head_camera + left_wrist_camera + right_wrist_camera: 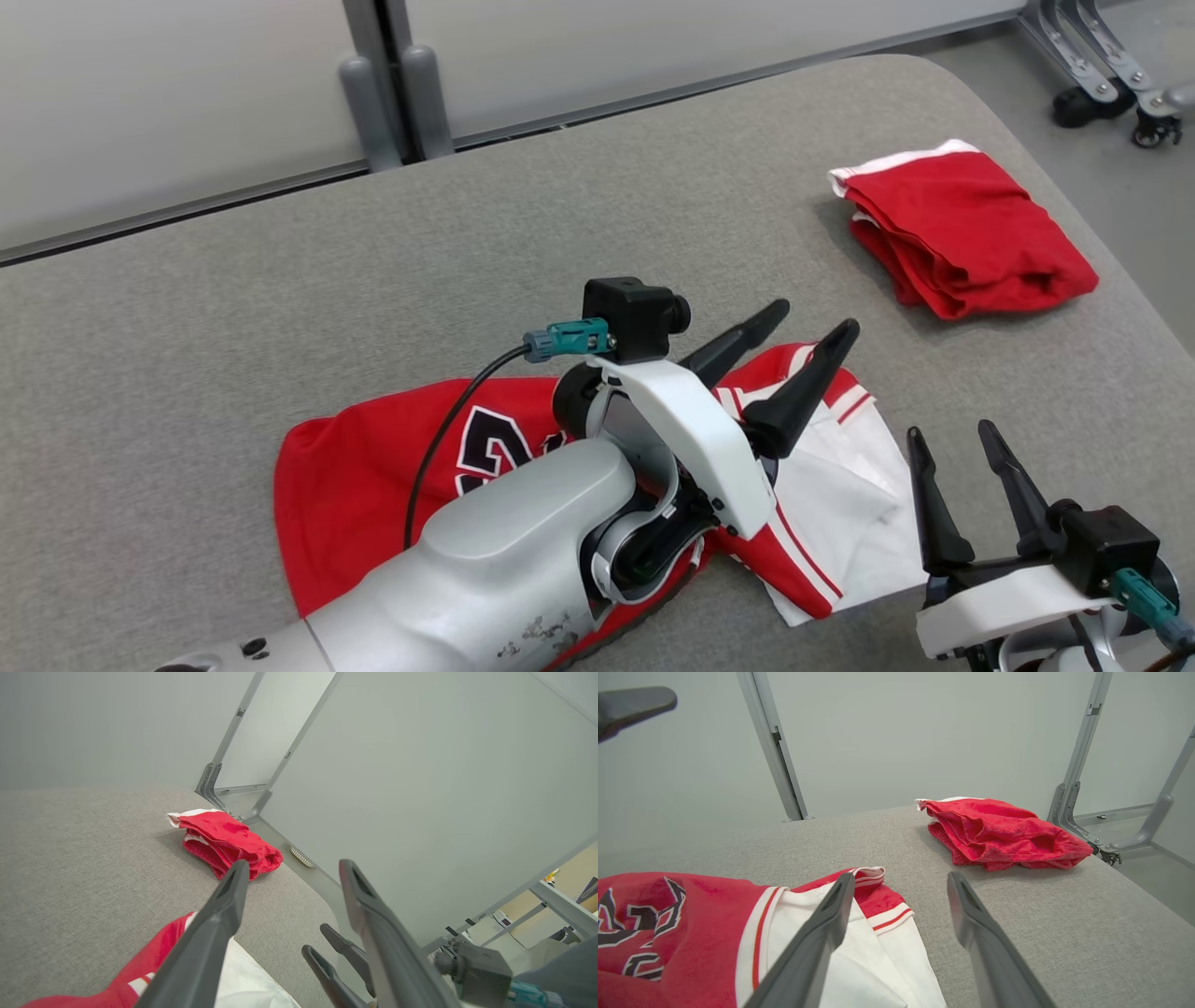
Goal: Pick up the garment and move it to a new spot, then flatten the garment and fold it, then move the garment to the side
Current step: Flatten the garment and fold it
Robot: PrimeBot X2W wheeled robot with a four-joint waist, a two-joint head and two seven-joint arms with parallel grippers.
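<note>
Left gripper (814, 324), nearest: jaws wide, empty, above the crumpled red-and-white jersey garment (373, 467) with black numeral, lying on grey fabric table (233, 280), probably awaiting flattening. Right gripper (950, 434) wide, empty, beside its white edge. Folded red cloth (962, 233) apart, right.

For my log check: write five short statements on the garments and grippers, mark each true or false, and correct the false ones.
1. The jersey lies on the table. True.
2. The left gripper is shut on the jersey. False: it is open above the jersey and holds nothing.
3. The folded garment lies apart from the jersey. True.
4. The right gripper holds the folded garment. False: it is open and empty, near the jersey's white side.
5. The jersey is all red. False: one part is white with red stripes.
</note>
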